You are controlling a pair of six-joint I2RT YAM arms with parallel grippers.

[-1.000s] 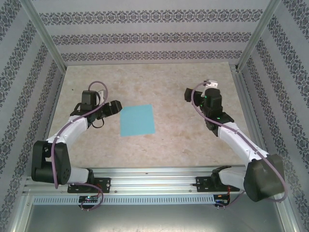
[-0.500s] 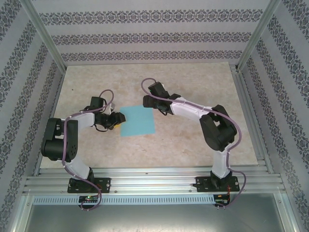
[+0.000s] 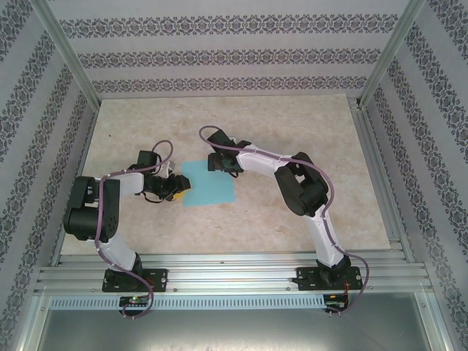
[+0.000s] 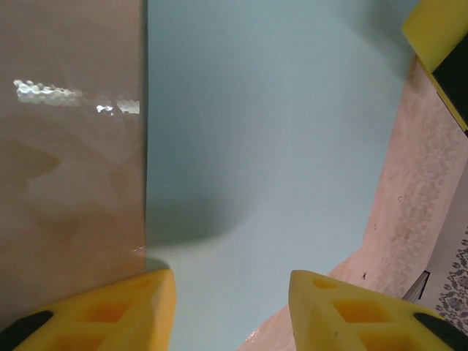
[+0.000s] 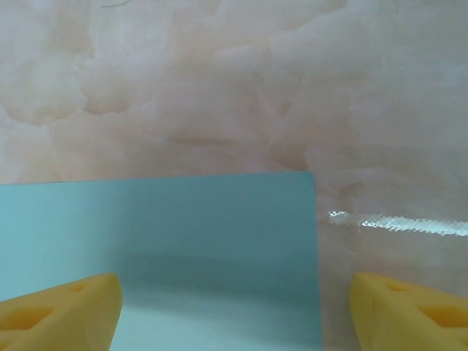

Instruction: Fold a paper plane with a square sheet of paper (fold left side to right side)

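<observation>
Two arms close on one sheet (image 3: pixel 208 184): turquoise, flat and unfolded on the table (image 3: pixel 307 124). It lies a bit left of ctr, approx mid-depth.

It's square, so no long axis, and no crease or tip gives it a heading. From the top cam its edges run approx w/ the table edges. It is turned slightly counter-clockwise, so the left end of the far edge sits a touch nearer the arms.

The left gripper (image 3: pixel 178 186) is low at the sheet's left edge, pointing right across it.
- In the wrist cam its yellow fingers (image 4: pixel 110 311) stand apart at a middling gap.
- One finger sits at a straight sheet edge w/ bare table beside it. The other sits where the sheet's other edge meets the table.
- Sheet fills the space btwn them, w/ a soft shadow on it.
- Nothing looks pinched. Can't tell if the tips touch the paper.

The right gripper (image 3: pixel 217 164) is at the sheet's far edge, its arm coming in from the right.
- In the wrist cam its fingers (image 5: pixel 66 307) are spread wide.
- One finger is over the sheet, the other over bare table past the sheet's side edge.
- A sheet corner (image 5: pixel 313 175) lies btwn them, sharp and flat on the table.
- Nothing is held.
</observation>
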